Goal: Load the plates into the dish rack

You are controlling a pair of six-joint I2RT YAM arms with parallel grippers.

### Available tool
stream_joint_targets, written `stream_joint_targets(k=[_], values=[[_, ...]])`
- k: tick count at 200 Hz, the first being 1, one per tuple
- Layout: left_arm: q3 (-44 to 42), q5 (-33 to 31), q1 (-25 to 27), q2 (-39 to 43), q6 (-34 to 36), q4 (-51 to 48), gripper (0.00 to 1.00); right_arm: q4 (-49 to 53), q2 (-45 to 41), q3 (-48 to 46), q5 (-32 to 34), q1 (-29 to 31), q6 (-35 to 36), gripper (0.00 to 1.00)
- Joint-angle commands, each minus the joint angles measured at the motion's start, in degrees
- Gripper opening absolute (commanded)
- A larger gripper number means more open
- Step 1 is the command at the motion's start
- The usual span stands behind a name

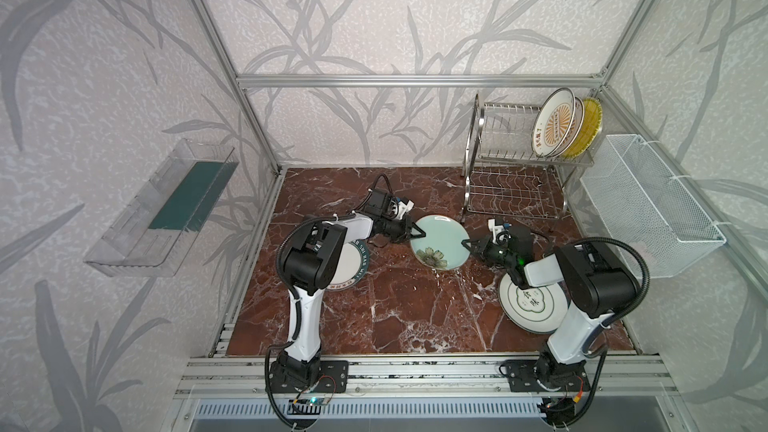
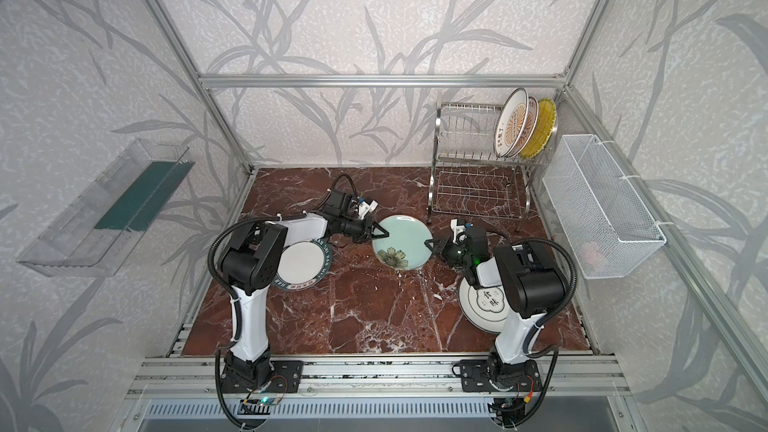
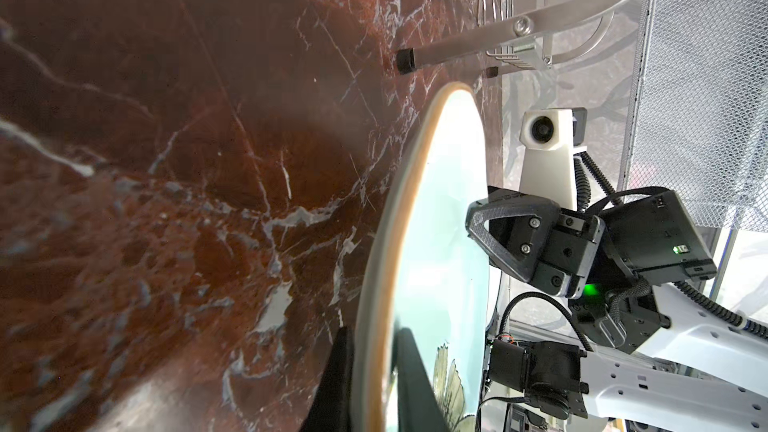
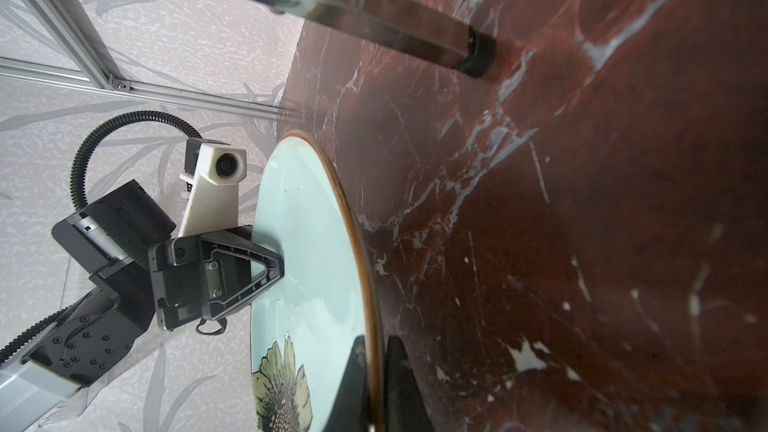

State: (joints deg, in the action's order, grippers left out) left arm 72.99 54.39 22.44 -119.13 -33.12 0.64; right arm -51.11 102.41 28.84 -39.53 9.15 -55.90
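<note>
A pale green plate (image 1: 440,243) (image 2: 401,241) with a flower is held at mid-table between both grippers. My left gripper (image 1: 420,233) (image 3: 374,338) is shut on its left rim and my right gripper (image 1: 467,243) (image 4: 377,340) on its right rim. I cannot tell whether it rests on the marble. The dish rack (image 1: 515,168) stands at the back right; two sunburst plates (image 1: 555,124) and a yellow ribbed plate (image 1: 590,126) stand in its upper tier. A teal-rimmed plate (image 1: 353,263) lies under the left arm. A cloud-emblem plate (image 1: 532,305) lies under the right arm.
A white mesh basket (image 1: 648,201) hangs on the right wall and a clear plastic tray (image 1: 162,205) on the left wall. The rack's black-capped foot (image 3: 405,60) (image 4: 478,56) stands close to the held plate's far edge.
</note>
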Motion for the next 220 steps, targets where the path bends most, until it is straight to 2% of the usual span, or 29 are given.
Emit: stream_joint_targets(k=[1,30,71,120,220], values=[[-0.8,-0.2,0.7,1.6,-1.6,1.6,0.00,-6.6,-3.9,1.2,-3.5,0.7,1.5,0.01],[-1.9,1.5,0.7,2.6,-4.4,5.9,0.00,-6.3,-4.3,1.0,-3.3,0.7,1.7,0.15],[-4.3,4.2,0.7,3.6,-10.2,15.4,0.00,-6.3,-6.2,0.7,-3.4,0.7,1.4,0.27],[-6.6,6.9,0.7,3.6,-16.9,26.5,0.00,-5.5,-7.4,0.3,-3.3,0.7,1.6,0.33],[-8.0,6.1,0.7,6.3,-17.5,28.8,0.00,-0.2,-8.9,0.6,-1.9,0.8,3.9,0.40]])
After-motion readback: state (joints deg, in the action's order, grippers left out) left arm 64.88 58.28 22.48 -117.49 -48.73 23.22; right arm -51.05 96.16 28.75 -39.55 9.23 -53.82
